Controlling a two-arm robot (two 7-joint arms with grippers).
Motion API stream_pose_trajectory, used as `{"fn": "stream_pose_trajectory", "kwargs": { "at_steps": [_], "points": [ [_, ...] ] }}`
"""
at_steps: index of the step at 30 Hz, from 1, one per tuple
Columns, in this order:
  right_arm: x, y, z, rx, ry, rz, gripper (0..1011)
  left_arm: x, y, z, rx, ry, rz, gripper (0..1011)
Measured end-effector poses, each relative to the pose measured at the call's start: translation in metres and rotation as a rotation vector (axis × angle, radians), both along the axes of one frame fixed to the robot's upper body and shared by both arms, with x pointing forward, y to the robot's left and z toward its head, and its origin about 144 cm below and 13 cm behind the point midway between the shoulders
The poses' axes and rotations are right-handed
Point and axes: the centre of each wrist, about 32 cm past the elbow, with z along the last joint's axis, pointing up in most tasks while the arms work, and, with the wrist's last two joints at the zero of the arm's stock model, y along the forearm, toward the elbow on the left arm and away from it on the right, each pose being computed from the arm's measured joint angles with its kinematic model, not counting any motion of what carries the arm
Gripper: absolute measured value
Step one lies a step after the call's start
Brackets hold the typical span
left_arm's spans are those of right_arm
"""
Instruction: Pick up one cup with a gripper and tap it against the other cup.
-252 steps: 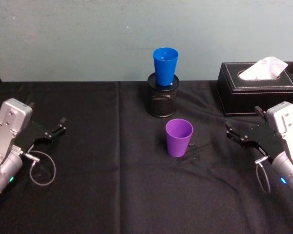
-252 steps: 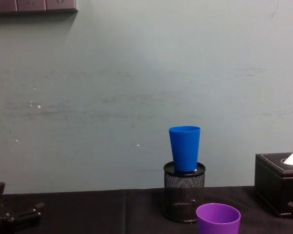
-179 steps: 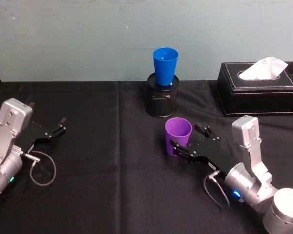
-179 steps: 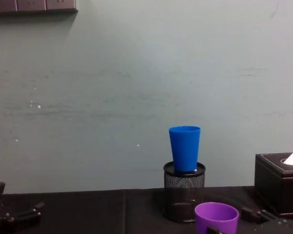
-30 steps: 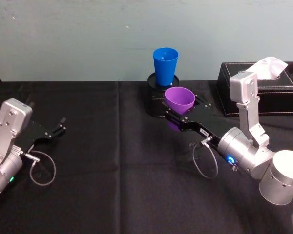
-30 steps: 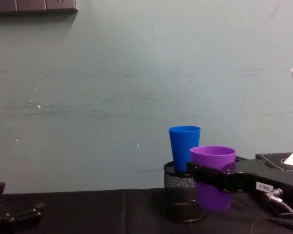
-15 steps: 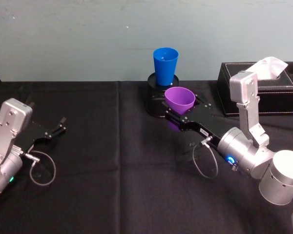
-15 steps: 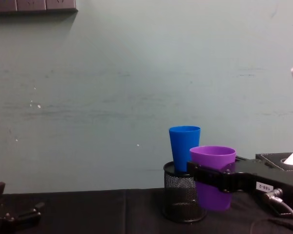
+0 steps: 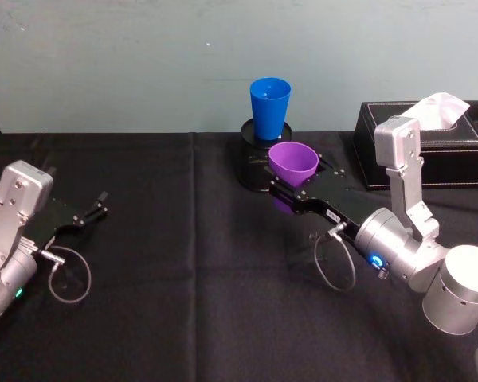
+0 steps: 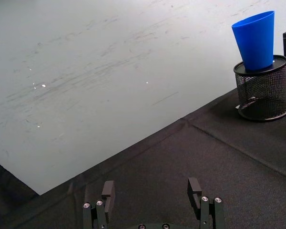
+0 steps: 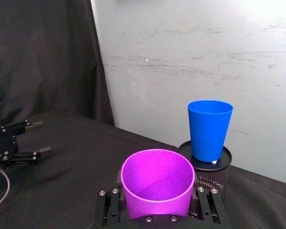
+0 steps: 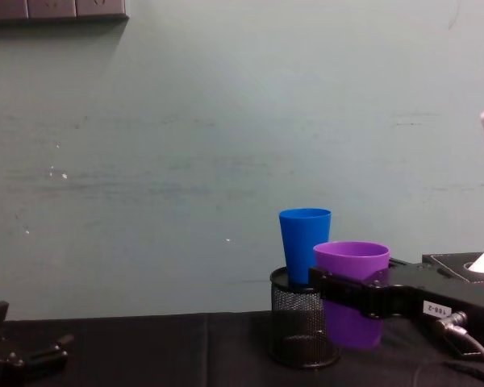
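Our right hand [image 9: 296,189] is clamped around the plain purple plastic tumbler [image 9: 293,161], held upright above the black-clothed bench [image 9: 183,302], just beside the bright blue plastic tumbler [image 9: 269,105] standing on an upturned black mesh pen holder [image 9: 255,171]. Our left hand [image 9: 95,207] rests spread apart at the bench's left. A pale green wall [image 9: 143,64] stands behind.

The table [image 9: 183,318] is covered with a black cloth, with what looks like a seam running front to back, left of the middle. Directly on the cloth stand a black mesh pen holder [image 9: 251,171] near the far edge and a black tissue box [image 9: 458,163] to its right, apart from it.
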Motion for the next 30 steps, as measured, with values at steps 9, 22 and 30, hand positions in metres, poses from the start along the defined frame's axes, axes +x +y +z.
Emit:
{"fn": "stream_pose_trajectory", "kwargs": {
  "at_steps": [9,22,30],
  "points": [
    [0.0,0.0,0.0,0.0,0.0,0.0,731,0.0,0.0,0.0,0.0,0.0,0.0,1000],
    [0.0,0.0,0.0,0.0,0.0,0.0,731,0.0,0.0,0.0,0.0,0.0,0.0,1000],
    [0.0,0.0,0.0,0.0,0.0,0.0,731,0.0,0.0,0.0,0.0,0.0,0.0,1000]
  ]
}}
